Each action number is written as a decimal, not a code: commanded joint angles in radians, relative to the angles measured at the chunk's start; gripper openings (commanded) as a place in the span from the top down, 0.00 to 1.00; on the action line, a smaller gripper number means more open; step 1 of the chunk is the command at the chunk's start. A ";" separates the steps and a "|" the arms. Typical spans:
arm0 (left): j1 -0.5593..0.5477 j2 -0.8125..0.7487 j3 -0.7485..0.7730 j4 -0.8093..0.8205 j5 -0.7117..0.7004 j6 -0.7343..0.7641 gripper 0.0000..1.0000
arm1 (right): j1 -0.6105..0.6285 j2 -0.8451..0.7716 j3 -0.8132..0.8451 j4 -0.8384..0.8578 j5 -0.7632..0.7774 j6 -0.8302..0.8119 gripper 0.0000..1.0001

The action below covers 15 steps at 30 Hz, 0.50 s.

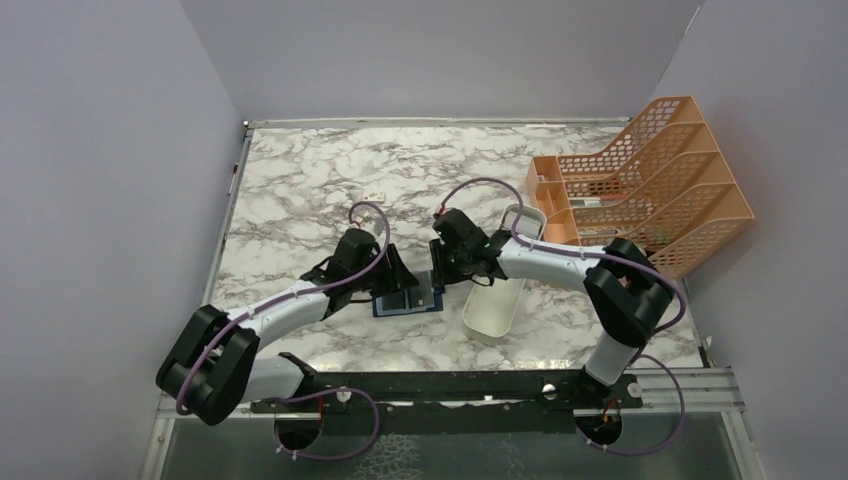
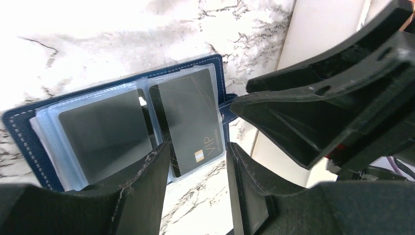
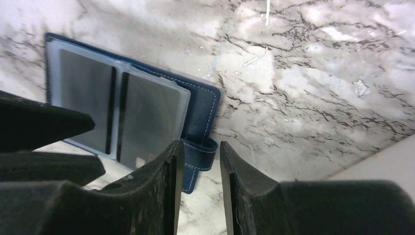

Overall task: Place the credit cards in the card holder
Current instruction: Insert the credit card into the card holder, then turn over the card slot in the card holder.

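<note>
The navy card holder (image 1: 408, 301) lies open on the marble between both grippers. Its clear sleeves hold two dark credit cards: one with "VIP" lettering (image 2: 188, 120) on the right panel and a plain one (image 2: 105, 129) on the left. The right wrist view shows the same cards (image 3: 149, 117) (image 3: 85, 98), the blue cover (image 3: 201, 105) and the snap tab (image 3: 201, 155). My left gripper (image 2: 198, 147) hovers open over the near end of the VIP card, holding nothing. My right gripper (image 3: 200, 146) is open just above the snap tab, also holding nothing.
A long white tray (image 1: 495, 290) lies right of the holder, under the right arm. An orange mesh file rack (image 1: 640, 190) stands at the back right. A tiny white block (image 1: 375, 196) sits farther back. Grey walls enclose the table.
</note>
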 commanded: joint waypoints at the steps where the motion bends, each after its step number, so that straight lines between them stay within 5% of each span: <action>1: -0.001 -0.059 0.040 -0.110 -0.090 0.024 0.50 | 0.002 -0.083 0.034 -0.035 0.027 0.021 0.62; 8: 0.076 -0.104 0.038 -0.230 -0.162 0.068 0.48 | 0.017 -0.111 0.026 0.015 -0.044 0.038 0.63; 15: 0.210 -0.131 -0.014 -0.230 -0.066 0.097 0.45 | 0.053 -0.033 0.061 0.082 -0.131 0.033 0.72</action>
